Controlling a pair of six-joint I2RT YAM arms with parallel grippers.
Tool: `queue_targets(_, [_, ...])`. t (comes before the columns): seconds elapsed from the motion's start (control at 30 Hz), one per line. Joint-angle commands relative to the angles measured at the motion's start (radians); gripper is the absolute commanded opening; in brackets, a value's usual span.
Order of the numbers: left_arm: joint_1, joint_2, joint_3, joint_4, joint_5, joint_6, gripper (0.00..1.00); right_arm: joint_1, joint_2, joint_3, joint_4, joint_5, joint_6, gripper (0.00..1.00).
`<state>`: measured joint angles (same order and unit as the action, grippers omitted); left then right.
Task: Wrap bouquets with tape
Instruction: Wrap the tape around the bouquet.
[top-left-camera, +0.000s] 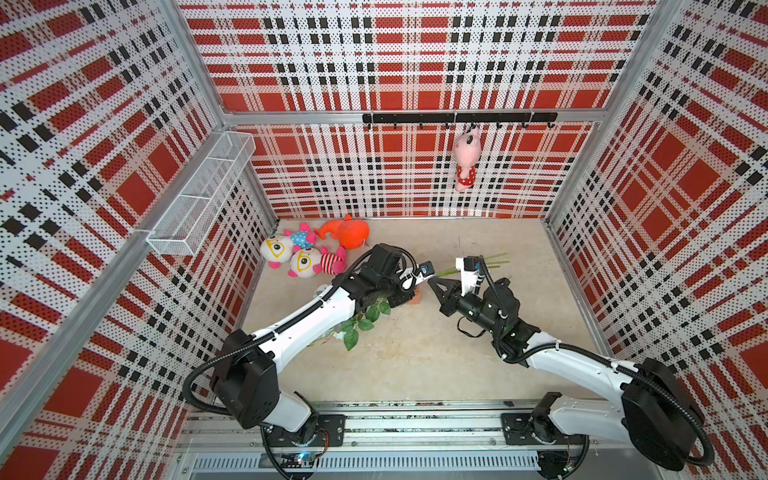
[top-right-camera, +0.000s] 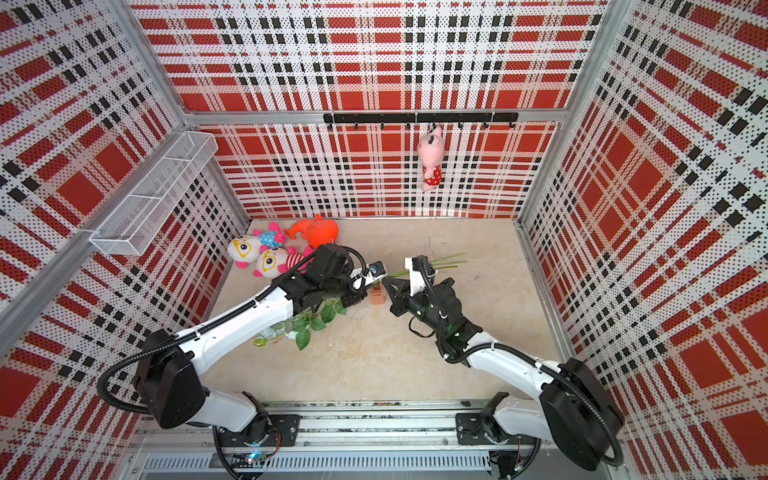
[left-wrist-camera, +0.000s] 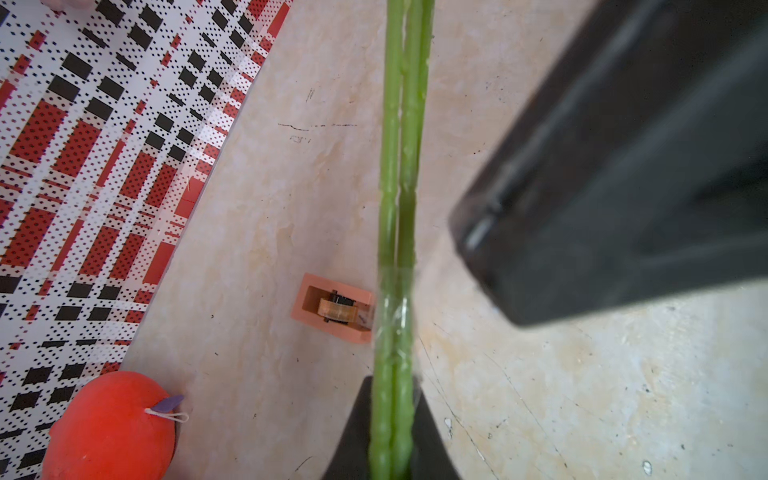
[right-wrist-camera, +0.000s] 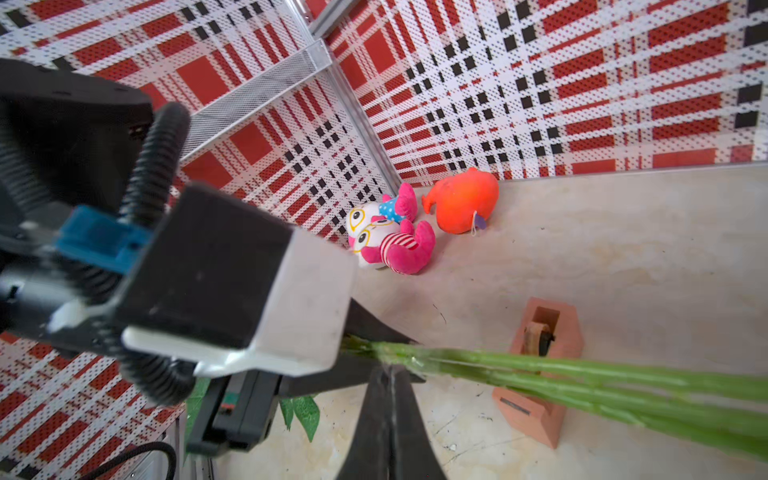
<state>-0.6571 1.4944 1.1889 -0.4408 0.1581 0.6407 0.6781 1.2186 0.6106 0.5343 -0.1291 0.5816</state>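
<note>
Bouquet (top-left-camera: 365, 322) lay slantwise across the middle of the table (top-left-camera: 415, 365), well clear of the plush toys (top-left-camera: 303, 255) in the far left corner. Its leaves and pale blooms sat leftmost, partly under the left arm. Whether they rested on the table we could not tell. Next came the left gripper (left-wrist-camera: 392, 380), clamped on the bunched green stems (left-wrist-camera: 401, 166), with a band of clear tape (left-wrist-camera: 392, 309) already round them just beyond its fingers. Beneath that band the tape dispenser (left-wrist-camera: 332, 309) stood on the table. Further right, the right gripper (right-wrist-camera: 390, 370) had its jaws pressed together, its tip near the taped stretch but clear of it. We could not see whether it pinched a tape end. Rightmost, the stem ends fanned out free. We judged the bouquet light, its stems smooth and springy, liable to slip or splay, its blooms soft. We would take hold on the bunched stems beside the tape, never on the heads.
</note>
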Motion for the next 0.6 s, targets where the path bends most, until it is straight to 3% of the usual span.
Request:
queue_targets(0.0, [-0.005, 0.021, 0.010, -0.035, 0.023, 0.032, 0.00, -0.032, -0.004, 0.059, -0.140, 0.037, 0.044, 0.06])
queue_targets(0.1, [-0.006, 0.047, 0.028, -0.075, 0.044, 0.051, 0.00, -0.054, 0.011, 0.112, -0.225, 0.029, 0.048, 0.19])
queue_targets(0.4, [-0.006, 0.136, 0.096, -0.227, 0.144, 0.119, 0.00, -0.174, 0.036, 0.226, -0.442, -0.033, 0.045, 0.35])
queue_targets(0.57, [0.000, 0.187, 0.152, -0.346, 0.218, 0.167, 0.00, -0.313, -0.013, 0.300, -0.635, -0.037, -0.071, 0.45])
